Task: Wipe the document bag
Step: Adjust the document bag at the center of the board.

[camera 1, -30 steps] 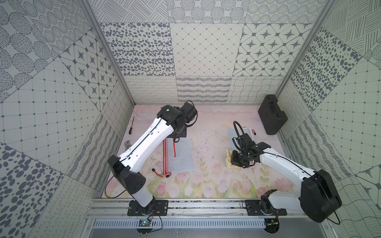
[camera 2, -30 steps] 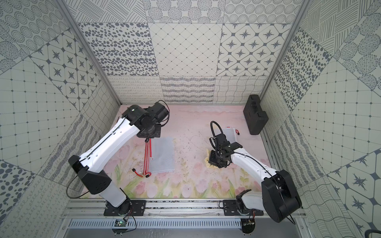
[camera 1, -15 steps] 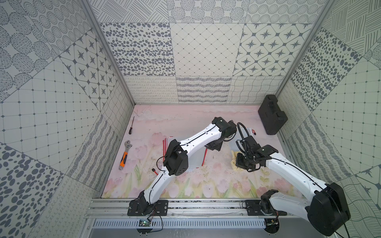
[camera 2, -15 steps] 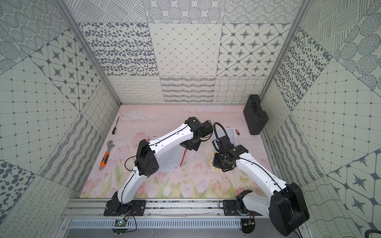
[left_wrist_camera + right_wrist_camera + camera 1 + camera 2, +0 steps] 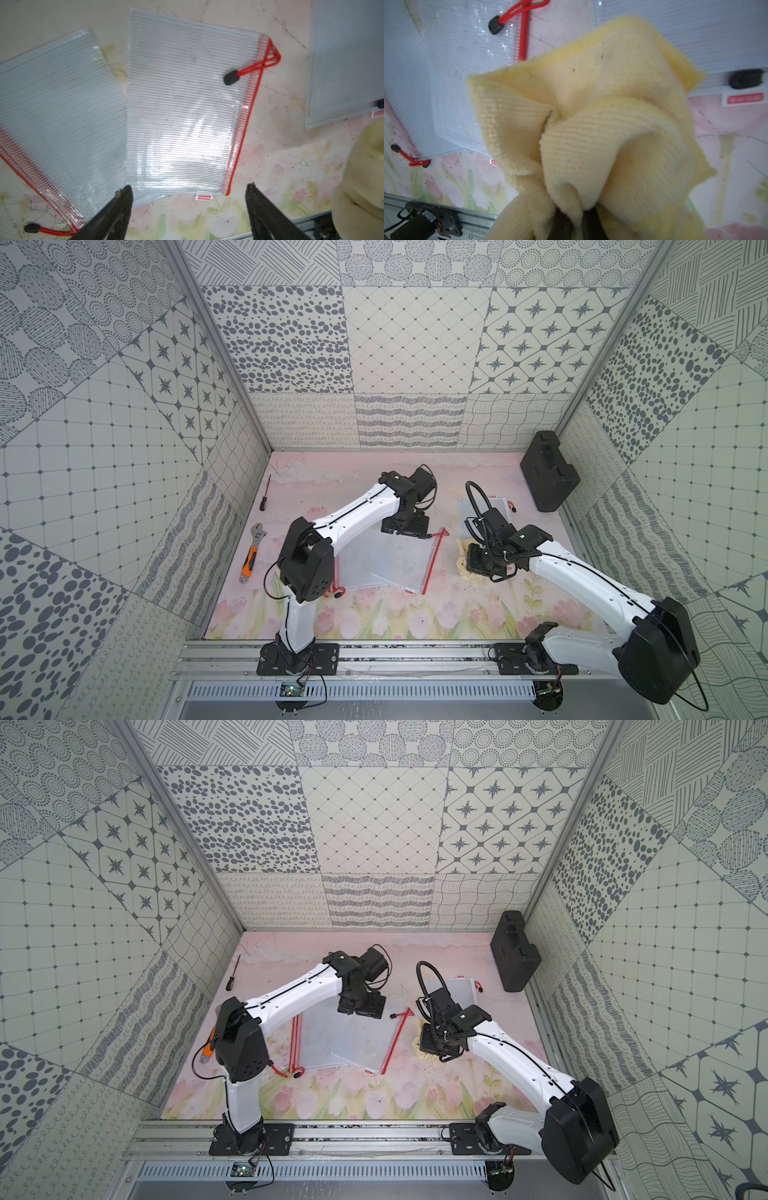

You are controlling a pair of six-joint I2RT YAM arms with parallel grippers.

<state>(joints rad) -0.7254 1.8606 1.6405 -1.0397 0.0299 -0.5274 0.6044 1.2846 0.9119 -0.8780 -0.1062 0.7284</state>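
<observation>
As it lies flat | document bag (image 5: 182, 108): clear mesh, red zipper (image 5: 242, 133), smudged

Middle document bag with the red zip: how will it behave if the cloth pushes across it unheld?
Likely slides: the document bag is thin, glossy mesh plastic partly overlapping another bag, and the left gripper is open, not pinning it. It looks light and flexible, so an edge may buckle. Its zip pull cord could snag the yellow cloth.
</observation>
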